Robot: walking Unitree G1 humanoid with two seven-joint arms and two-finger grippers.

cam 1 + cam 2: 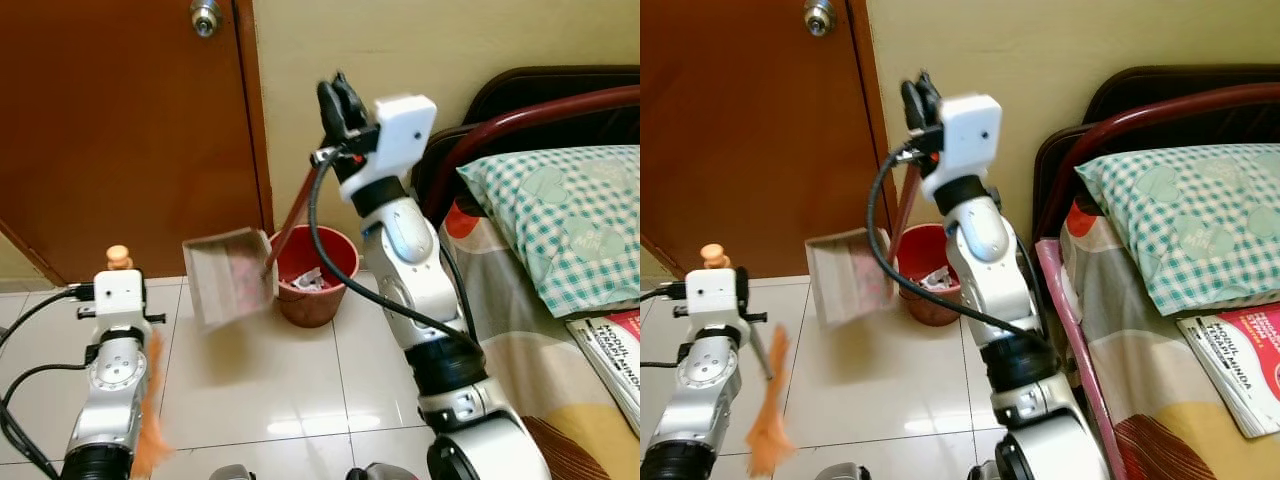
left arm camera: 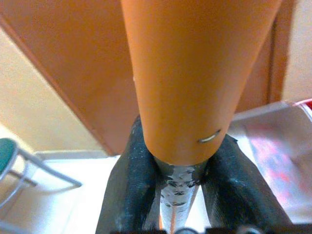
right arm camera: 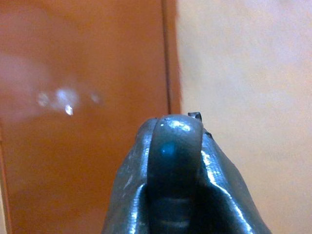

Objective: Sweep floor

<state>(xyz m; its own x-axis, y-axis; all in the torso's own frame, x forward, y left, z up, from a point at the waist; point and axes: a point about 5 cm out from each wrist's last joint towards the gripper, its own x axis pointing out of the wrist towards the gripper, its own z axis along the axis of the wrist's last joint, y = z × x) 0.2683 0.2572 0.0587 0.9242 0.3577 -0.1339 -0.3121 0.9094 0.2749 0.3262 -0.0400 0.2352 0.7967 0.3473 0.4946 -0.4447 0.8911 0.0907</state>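
Right gripper raised, fingers clamped on red dustpan handle, handle slanting toward 7 o'clock, pan tipped beside red bin, left gripper closed around orange broom handle, upright.

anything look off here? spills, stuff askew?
Only the dustpan: held up by the right gripper, tipped steeply beside the red bin, not over its opening. Contents could miss. No spill visible on the floor.

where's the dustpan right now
The dustpan hangs tilted in the air beside the red bin, by the wooden door, held up by its long handle in the right gripper.
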